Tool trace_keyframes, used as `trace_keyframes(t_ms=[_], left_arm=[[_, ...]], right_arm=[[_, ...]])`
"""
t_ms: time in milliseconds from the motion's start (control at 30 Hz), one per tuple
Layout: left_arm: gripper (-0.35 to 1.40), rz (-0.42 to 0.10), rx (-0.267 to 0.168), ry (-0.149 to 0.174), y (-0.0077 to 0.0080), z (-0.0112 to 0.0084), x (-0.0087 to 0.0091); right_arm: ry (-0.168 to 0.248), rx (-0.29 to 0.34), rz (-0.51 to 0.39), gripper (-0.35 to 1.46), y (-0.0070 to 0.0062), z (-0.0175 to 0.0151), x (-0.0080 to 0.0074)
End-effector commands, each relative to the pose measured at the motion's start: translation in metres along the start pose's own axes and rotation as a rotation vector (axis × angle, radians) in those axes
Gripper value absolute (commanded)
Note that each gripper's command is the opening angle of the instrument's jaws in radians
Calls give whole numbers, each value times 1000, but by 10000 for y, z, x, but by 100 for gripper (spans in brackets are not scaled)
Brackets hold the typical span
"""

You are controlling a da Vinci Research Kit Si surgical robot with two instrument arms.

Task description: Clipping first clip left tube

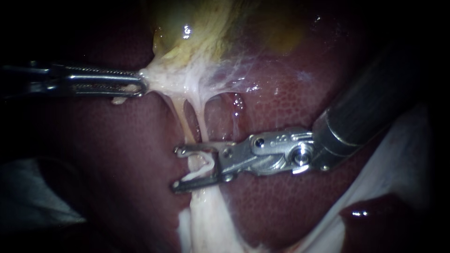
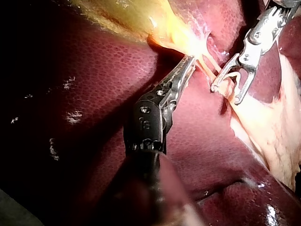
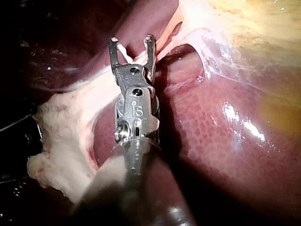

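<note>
My left instrument (image 1: pixel 142 84) comes in from the left, jaws shut on the pale tissue at the neck of the yellowish gallbladder (image 1: pixel 206 28) and pulling it leftward. Two thin pale tubes run down from there: the left tube (image 1: pixel 180 117) and the right tube (image 1: pixel 202 124). My right instrument (image 1: pixel 176 168) stands open with its jaws astride the tubes low down. A small white clip (image 1: pixel 199 171) lies between the jaws against the tube tissue. The left wrist view shows the left jaws (image 2: pixel 190 59) shut on tissue, and the right wrist view shows the right jaws (image 3: pixel 131 41) spread.
Dark red liver (image 1: pixel 281 201) lies all around and under the tubes. A pale fatty stump (image 1: pixel 211 220) continues below the jaws. Pale fatty tissue sits under the right shaft. A reddish strand (image 1: pixel 236 110) runs to the right of the tubes.
</note>
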Motion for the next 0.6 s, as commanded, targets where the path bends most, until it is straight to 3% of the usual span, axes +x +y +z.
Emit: trace_keyframes(t_ms=[33, 600], left_arm=[[-35, 0, 0, 0, 0, 0, 0], [-35, 0, -5, -1, -1, -3, 0]], right_arm=[[0, 1, -1, 46, -1, 0, 1], [16, 34, -8, 47, -30, -12, 12]])
